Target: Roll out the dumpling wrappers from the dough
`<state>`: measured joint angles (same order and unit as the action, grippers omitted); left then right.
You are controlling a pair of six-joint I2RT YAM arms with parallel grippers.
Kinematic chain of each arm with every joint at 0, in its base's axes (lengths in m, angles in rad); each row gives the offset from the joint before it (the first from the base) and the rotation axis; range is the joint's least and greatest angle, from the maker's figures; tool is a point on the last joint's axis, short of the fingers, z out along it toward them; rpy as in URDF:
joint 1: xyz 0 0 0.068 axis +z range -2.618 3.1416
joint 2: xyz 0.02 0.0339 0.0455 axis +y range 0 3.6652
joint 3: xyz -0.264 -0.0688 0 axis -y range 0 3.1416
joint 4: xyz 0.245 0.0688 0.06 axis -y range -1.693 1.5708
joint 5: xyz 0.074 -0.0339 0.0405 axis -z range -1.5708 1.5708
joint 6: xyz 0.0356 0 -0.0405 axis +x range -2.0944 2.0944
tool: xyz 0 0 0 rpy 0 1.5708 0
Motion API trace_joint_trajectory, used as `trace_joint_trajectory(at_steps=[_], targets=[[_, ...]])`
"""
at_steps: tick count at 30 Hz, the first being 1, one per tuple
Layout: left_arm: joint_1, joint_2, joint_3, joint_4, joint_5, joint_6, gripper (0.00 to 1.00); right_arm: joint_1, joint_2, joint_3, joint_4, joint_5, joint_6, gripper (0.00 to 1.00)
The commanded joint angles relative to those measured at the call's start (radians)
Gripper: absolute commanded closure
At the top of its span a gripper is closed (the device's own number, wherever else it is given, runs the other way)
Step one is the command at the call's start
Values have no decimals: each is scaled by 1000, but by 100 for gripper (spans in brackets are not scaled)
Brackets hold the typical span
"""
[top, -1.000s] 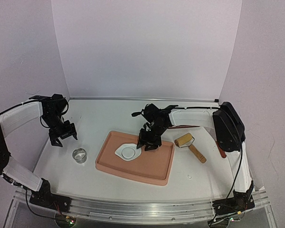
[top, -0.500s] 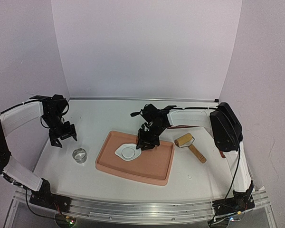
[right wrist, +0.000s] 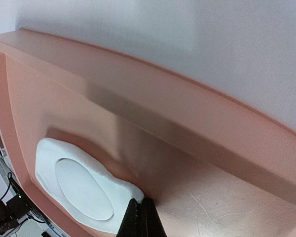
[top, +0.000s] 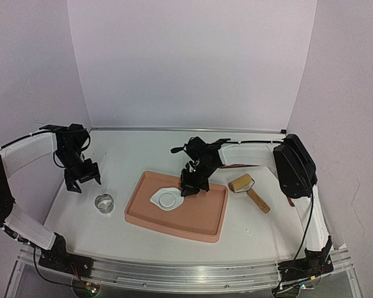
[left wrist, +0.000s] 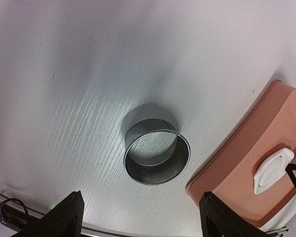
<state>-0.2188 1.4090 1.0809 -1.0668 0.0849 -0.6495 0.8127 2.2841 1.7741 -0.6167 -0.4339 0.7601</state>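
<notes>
- Left gripper (top: 84,181) hangs over the table's (top: 130,158) left side, well apart from the tray. Its 2 fingers (left wrist: 64,219) are spread wide with nothing between them.
- A metal ring cutter (left wrist: 157,150) stands upright on the table, just off the tray's left edge and below that gripper in the wrist view.
- The pink tray (top: 202,217) sits mid-table, a bit skewed.
- The dough (right wrist: 47,155) is a flat, irregular white sheet lying on the tray floor toward its back-left part.
- 1 dumpling wrapper (right wrist: 84,188) shows as a neat round outline inside that sheet, level with the rest of it.
- Right gripper (right wrist: 140,202) is down in the tray, fingers clamped together with the tips touching the sheet's right corner. Honestly can't tell if any dough is pinched between them.
- A wooden rolling pin (top: 248,190) lies on the table right of the tray, apart from it.
</notes>
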Motion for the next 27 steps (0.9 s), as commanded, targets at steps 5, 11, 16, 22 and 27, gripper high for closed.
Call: trace_joint_trajectory(at_steps=[5, 11, 16, 22, 27], targets=[[4, 1, 33, 1, 4, 24, 18, 0, 5, 23, -4, 35, 7, 100], [4, -8, 18, 11, 6, 19, 18, 2, -51, 37, -6, 27, 29, 100], [5, -10, 16, 15, 7, 19, 18, 1, -72, 71, -10, 18, 40, 100], [5, -10, 18, 17, 9, 19, 18, 1, -87, 111, -18, 1, 62, 100], [4, -13, 10, 22, 12, 19, 18, 1, -103, 126, -25, -3, 68, 100]])
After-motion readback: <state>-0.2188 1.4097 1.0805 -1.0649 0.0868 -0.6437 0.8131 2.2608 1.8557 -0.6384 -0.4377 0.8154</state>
